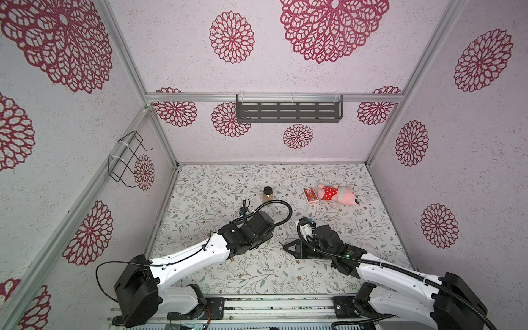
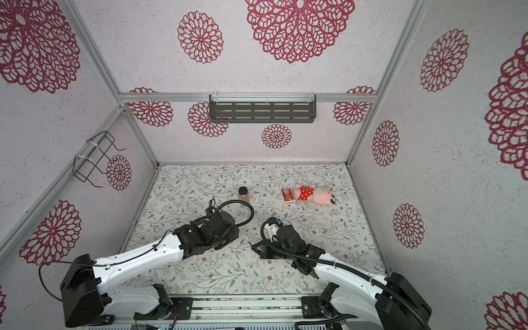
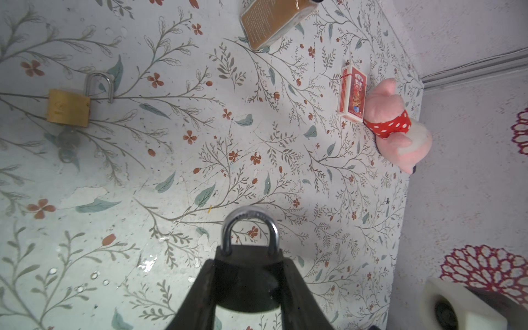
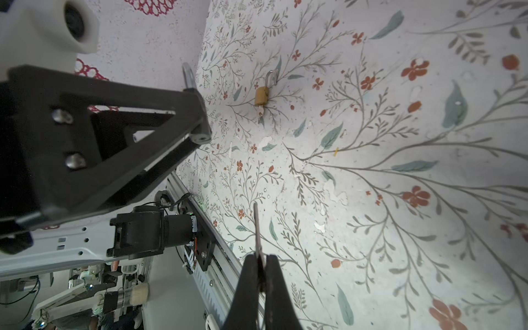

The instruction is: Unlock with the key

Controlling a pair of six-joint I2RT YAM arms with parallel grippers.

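Silvery key (image 4: 256,225) — pinched in right tool (image 4: 261,258).

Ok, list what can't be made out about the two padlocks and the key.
- Dark padlock with silver shackle: keyhole unseen in the left wrist view, down inside the left gripper.
- Thin silver key: edge-on in the right wrist view, teeth unreadable, head buried in the right gripper.
- Brass padlock: the small key in it is blurred in the left wrist view, tiny in the right.

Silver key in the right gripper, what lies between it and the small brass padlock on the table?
Nothing; the right wrist view shows only bare floral table cover between the silver key and the brass padlock.
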